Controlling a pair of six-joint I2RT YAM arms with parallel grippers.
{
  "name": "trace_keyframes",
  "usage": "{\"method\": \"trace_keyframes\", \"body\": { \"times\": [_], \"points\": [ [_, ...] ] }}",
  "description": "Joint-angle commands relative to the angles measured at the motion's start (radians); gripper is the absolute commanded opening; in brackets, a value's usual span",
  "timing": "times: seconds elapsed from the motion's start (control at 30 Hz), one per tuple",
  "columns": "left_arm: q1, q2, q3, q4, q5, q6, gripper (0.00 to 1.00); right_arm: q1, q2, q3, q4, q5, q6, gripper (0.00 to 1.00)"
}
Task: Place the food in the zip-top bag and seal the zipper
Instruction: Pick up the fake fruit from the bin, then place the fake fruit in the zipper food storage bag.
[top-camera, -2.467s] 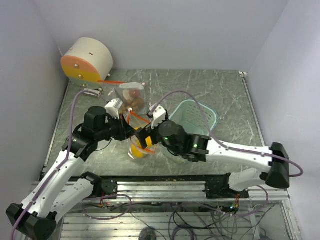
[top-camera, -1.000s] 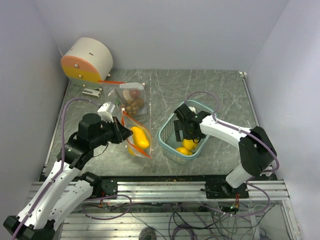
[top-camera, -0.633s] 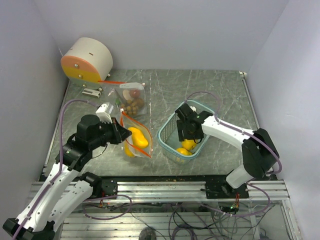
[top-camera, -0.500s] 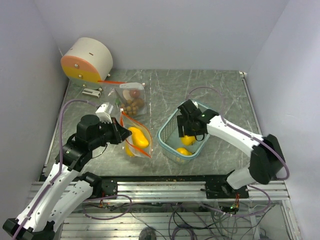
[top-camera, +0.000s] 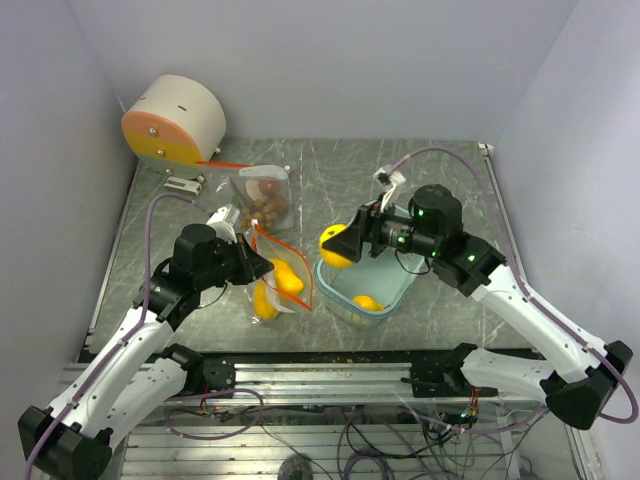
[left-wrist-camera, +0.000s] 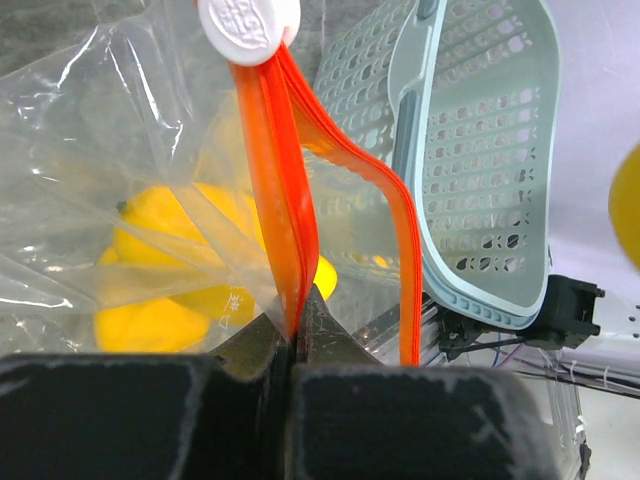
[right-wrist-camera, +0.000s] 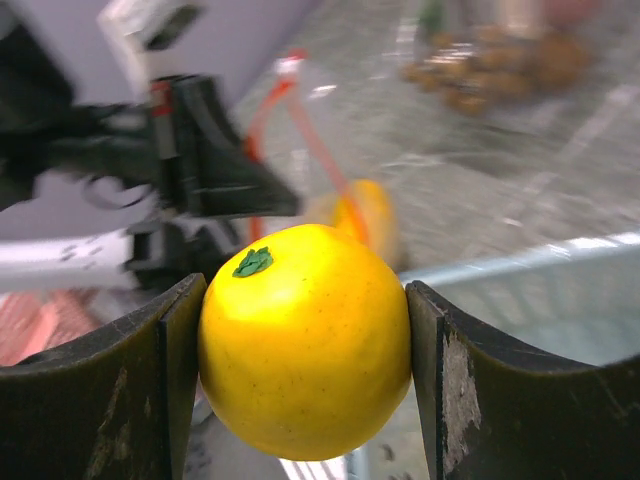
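Left gripper (left-wrist-camera: 297, 320): jaws pressed together on the orange zipper strip (left-wrist-camera: 283, 200) of the clear bag (top-camera: 283, 302), pinching one lip at the bag's mouth. The other lip bows away from it, so the mouth gapes toward the basket. A white slider (left-wrist-camera: 248, 25) sits at the far end of the strip.

Bag contents: two yellow fruits (top-camera: 284, 279) lie inside, one nearer the mouth and one lower, both behind clear film. The bag rests on the grey table (top-camera: 450, 190), just left of the basket.

Right gripper (right-wrist-camera: 305, 380): jaws spread around one yellow fruit (top-camera: 334, 247) and closed on it, a finger pad flat against each side. The green stem stub faces up in the wrist view. The fruit hangs in the air by the left rim of the basket, between the basket and the open bag mouth, touching neither.

Teal basket (top-camera: 393, 283): stands to the right of the bag. One more yellow fruit (top-camera: 367, 302) lies on its floor near the front.

Second clear bag (top-camera: 248, 186): lies farther back on the table, apart from the first. It holds a cluster of brown fruits (top-camera: 268, 210) and a small reddish fruit (top-camera: 268, 187). I cannot tell whether its zipper is closed.

Cream drum with an orange face (top-camera: 175, 122): back left corner, well apart from both arms.
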Motion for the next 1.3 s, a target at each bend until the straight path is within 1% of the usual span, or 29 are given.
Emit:
{"method": "trace_keyframes", "body": {
  "times": [0.0,0.13,0.27,0.37,0.47,0.63,0.73,0.8,0.87,0.93,0.97,1.0,1.07,1.1,1.13,1.27],
  "points": [
    [-0.003,0.005,0.014,0.075,0.044,-0.014,0.07,0.078,0.020,-0.086,0.349,-0.308,0.070,0.08],
    [-0.003,-0.006,0.019,0.061,0.040,-0.014,0.07,0.198,0.112,-0.085,0.429,-0.284,0.045,0.08],
    [-0.003,-0.020,0.021,0.050,0.053,-0.018,0.07,0.227,0.215,-0.109,0.499,-0.260,0.076,0.07],
    [-0.003,-0.041,0.031,0.026,0.063,-0.018,0.07,0.228,0.262,-0.112,0.488,-0.143,0.073,0.06],
    [-0.003,-0.071,0.051,-0.020,0.064,-0.009,0.07,0.230,0.289,-0.107,0.428,0.012,0.049,0.05],
    [-0.003,-0.121,0.068,-0.070,0.065,-0.008,0.07,0.250,0.353,-0.052,0.300,0.252,0.028,0.05],
    [-0.003,-0.132,0.065,-0.062,0.082,-0.019,0.07,0.284,0.396,-0.009,0.248,0.384,0.018,0.07],
    [-0.003,-0.129,0.059,-0.045,0.095,-0.021,0.07,0.317,0.429,0.031,0.214,0.458,0.008,0.10],
    [-0.003,-0.116,0.055,-0.025,0.101,-0.024,0.07,0.357,0.448,0.064,0.202,0.486,-0.002,0.18],
    [-0.003,-0.094,0.046,0.001,0.110,-0.023,0.07,0.389,0.454,0.081,0.225,0.473,-0.012,0.27],
    [-0.003,-0.084,0.040,0.014,0.115,-0.025,0.07,0.401,0.452,0.082,0.240,0.465,-0.014,0.37],
    [-0.003,-0.075,0.034,0.028,0.121,-0.027,0.07,0.409,0.445,0.081,0.255,0.460,-0.015,0.49],
    [-0.003,-0.062,0.020,0.052,0.134,-0.033,0.07,0.412,0.430,0.072,0.271,0.448,-0.015,0.80],
    [-0.003,-0.061,0.014,0.059,0.136,-0.034,0.07,0.412,0.425,0.069,0.271,0.447,-0.020,0.94],
    [-0.003,-0.060,0.009,0.064,0.137,-0.036,0.07,0.411,0.415,0.066,0.270,0.446,-0.026,0.99],
    [-0.003,-0.072,0.008,0.059,0.128,-0.035,0.07,0.411,0.375,0.061,0.250,0.449,-0.060,1.00]
  ]
}}
